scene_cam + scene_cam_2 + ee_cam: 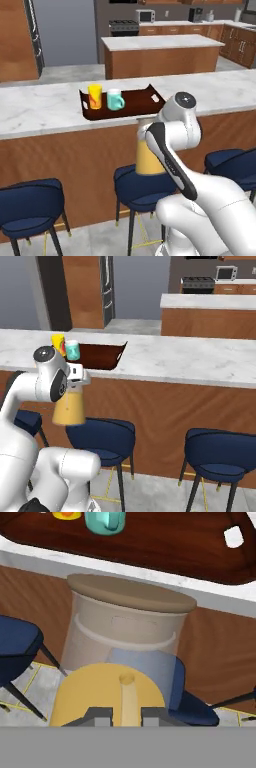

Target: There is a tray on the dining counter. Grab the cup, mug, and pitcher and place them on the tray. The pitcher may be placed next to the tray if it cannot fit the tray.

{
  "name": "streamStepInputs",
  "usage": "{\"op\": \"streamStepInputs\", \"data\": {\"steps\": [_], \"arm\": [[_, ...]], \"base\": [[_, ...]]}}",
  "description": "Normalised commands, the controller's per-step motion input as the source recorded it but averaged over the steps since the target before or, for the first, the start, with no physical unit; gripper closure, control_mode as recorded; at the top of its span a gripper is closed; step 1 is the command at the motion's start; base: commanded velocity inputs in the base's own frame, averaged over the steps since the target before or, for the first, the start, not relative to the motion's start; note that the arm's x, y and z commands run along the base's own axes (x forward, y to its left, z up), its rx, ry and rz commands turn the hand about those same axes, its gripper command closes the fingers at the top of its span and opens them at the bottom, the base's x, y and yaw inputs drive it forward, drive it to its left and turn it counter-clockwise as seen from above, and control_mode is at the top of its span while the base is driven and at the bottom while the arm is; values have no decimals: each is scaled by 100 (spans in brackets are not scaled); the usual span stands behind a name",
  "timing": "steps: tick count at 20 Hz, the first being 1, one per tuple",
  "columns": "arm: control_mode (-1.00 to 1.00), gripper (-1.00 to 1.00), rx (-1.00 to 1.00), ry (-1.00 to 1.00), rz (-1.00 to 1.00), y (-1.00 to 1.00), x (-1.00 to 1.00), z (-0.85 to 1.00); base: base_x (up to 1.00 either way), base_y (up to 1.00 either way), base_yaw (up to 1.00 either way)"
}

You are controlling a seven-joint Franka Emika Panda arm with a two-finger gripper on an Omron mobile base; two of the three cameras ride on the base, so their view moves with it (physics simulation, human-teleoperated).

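Observation:
The pitcher point(148, 161) point(69, 408) point(129, 632), clear glass with orange liquid and a brown lid, hangs in the air in front of the dining counter point(40, 107) point(190, 358), its lid just below the marble top. My gripper point(76, 376) point(127, 714) is shut on the pitcher from the near side. On the counter sits the dark wooden tray point(145, 102) point(102, 356) point(175, 542). At the tray's left end stand the yellow cup point(95, 96) point(58, 343) point(66, 515) and the teal mug point(114, 99) point(73, 349) point(104, 521), side by side. The tray's right half is bare.
Blue stools point(35, 200) point(140, 186) point(107, 436) point(225, 453) line the brown counter front, one right under the pitcher. Beyond the counter stands a kitchen island point(160, 50) with cabinets and a stove behind it.

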Motion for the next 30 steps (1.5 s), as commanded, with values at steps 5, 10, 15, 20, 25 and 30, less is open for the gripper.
{"op": "streamStepInputs", "data": {"steps": [5, 10, 15, 20, 25, 30], "arm": [[100, 100, 0, 0, 0, 0, 0, 0], [100, 100, 0, 0, 0, 0, 0, 0], [100, 100, 0, 0, 0, 0, 0, 0], [100, 100, 0, 0, 0, 0, 0, 0], [100, 100, 0, 0, 0, 0, 0, 0], [100, 100, 0, 0, 0, 0, 0, 0]], "base": [[18, 6, -30], [15, 7, -15], [39, 21, -1], [68, 12, 0], [50, 8, 0], [14, 7, 0]]}}
